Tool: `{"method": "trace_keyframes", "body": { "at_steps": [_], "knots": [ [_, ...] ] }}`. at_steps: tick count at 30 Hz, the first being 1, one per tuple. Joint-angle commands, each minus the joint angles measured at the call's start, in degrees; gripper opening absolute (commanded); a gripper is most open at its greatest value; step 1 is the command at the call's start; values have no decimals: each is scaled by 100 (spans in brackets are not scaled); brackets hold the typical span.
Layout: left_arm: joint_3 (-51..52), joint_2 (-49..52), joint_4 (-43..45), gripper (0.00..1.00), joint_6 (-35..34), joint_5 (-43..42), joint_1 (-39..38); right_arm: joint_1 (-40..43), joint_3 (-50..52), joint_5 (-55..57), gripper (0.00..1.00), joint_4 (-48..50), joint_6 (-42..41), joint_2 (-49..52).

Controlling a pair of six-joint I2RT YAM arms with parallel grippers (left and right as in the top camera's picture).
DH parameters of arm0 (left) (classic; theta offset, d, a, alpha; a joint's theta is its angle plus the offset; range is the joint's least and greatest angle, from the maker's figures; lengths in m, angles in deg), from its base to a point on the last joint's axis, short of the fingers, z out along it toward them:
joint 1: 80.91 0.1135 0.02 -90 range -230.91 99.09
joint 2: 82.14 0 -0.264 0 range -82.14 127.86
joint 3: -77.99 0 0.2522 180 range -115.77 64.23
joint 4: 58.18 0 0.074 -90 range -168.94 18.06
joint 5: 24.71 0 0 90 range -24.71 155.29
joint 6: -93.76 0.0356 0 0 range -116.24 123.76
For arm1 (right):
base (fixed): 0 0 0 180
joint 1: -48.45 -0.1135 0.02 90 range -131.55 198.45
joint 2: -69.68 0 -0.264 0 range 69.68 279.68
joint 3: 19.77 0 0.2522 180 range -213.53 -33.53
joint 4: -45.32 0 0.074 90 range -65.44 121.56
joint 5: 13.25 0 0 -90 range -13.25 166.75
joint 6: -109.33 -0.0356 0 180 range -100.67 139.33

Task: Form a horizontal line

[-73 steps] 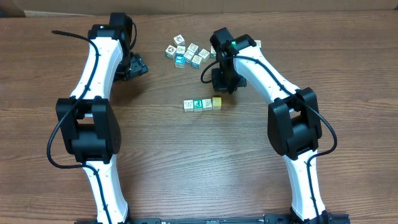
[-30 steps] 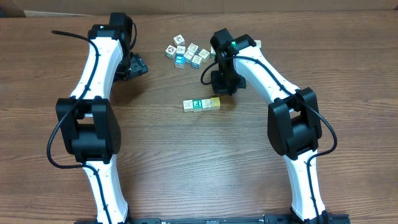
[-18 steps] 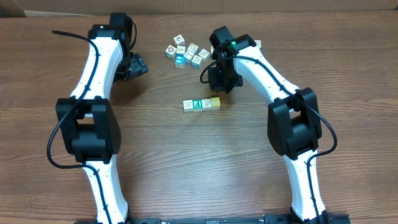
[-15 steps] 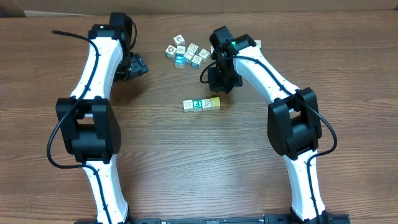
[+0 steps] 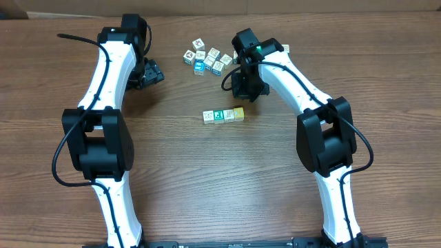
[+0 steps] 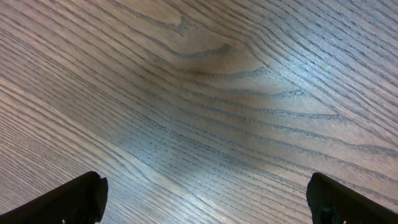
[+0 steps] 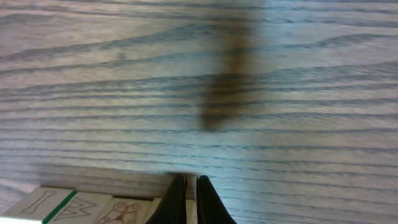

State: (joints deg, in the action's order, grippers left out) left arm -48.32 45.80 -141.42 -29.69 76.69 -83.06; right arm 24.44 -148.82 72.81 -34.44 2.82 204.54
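Now | row of four tiny picture cubes (image 5: 224, 115), white, teal-green, white, yellow: middle of brown wooden desk (image 5: 207, 179) | black right gripper (image 5: 246, 91): near row's yellow end, fingers pressed together | black left gripper (image 5: 150, 73): well apart, fingers spread | cluster of similar cubes (image 5: 207, 58): near far edge

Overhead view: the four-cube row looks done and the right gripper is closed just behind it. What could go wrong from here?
1. The right gripper, shut, sits close to the yellow cube at the end of the row. A low sweep could knock that end out of line.
2. The loose cluster lies near that gripper. Pulling back across it might scatter cubes toward the row.
3. The row looks slightly tilted, and a nudge may worsen it.
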Motion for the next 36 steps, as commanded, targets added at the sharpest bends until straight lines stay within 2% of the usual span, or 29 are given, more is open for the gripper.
{"method": "trace_keyframes", "body": {
  "at_steps": [1, 11, 22, 36],
  "knots": [
    [-118, -120, -11, 100, 26, 59, -17, 31, -17, 264, 4, -61, -188, -221],
    [-118, -120, -11, 100, 24, 59, -9, 31, -17, 262, 4, -627, -195, -221],
    [-118, -120, -11, 100, 24, 59, -11, 11, -17, 232, 4, -833, -192, -221],
    [-118, -120, -11, 100, 26, 59, -13, -22, -17, -76, 4, 37, -164, -221]
  ]
}}
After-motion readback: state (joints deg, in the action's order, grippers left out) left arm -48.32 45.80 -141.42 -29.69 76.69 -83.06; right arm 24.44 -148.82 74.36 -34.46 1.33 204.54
